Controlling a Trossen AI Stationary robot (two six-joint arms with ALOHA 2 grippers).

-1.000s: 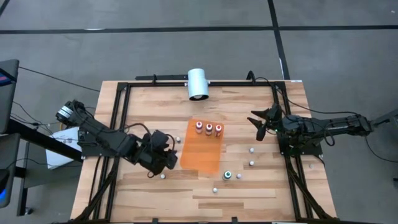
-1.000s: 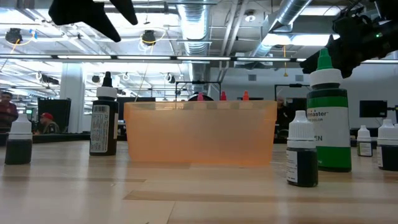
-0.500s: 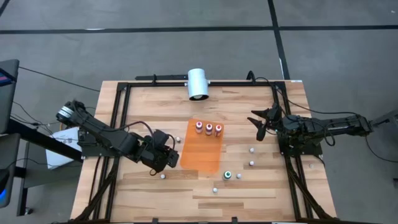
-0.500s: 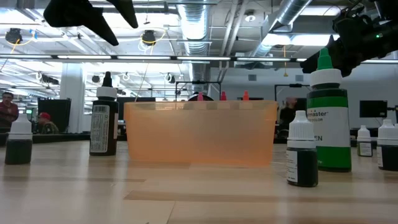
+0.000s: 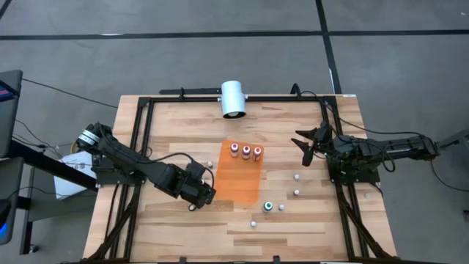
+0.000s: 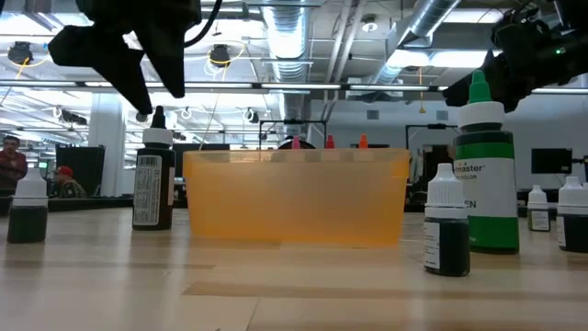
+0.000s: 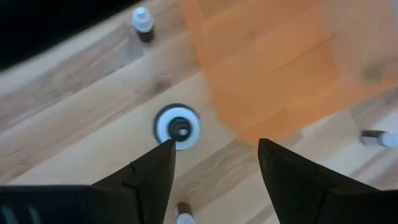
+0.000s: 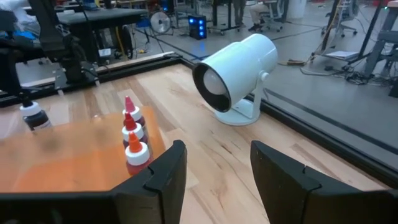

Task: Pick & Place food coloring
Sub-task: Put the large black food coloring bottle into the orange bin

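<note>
Small food coloring bottles stand scattered on the wooden table. Three red-topped ones (image 5: pixel 246 152) stand inside the translucent orange tray (image 5: pixel 236 183). A teal-topped one (image 5: pixel 268 207) and whitish ones (image 5: pixel 297 176) stand on the bare wood. My left gripper (image 5: pixel 204 193) is open and hovers at the tray's left edge. It is just above a dark bottle with a black tip (image 7: pixel 178 127), which stands upright in the low view (image 6: pixel 153 179). In the left wrist view the fingers (image 7: pixel 214 149) stand beside and above it. My right gripper (image 5: pixel 306 147) is open in its wrist view (image 8: pixel 217 149) and hangs above the table's right part.
A big white cylinder (image 5: pixel 233 99) lies on its stand at the far edge. A black frame (image 5: pixel 143 147) runs around the working area. More bottles (image 5: pixel 193 207) stand near my left gripper (image 7: pixel 142 22). A tall green bottle (image 6: pixel 484 175) stands close to the low camera.
My left gripper has moved toward the tray and the near edge, and has come down until its fingers are level with the black-tipped bottle's cap. The bottles and the tray have stayed where they were.
</note>
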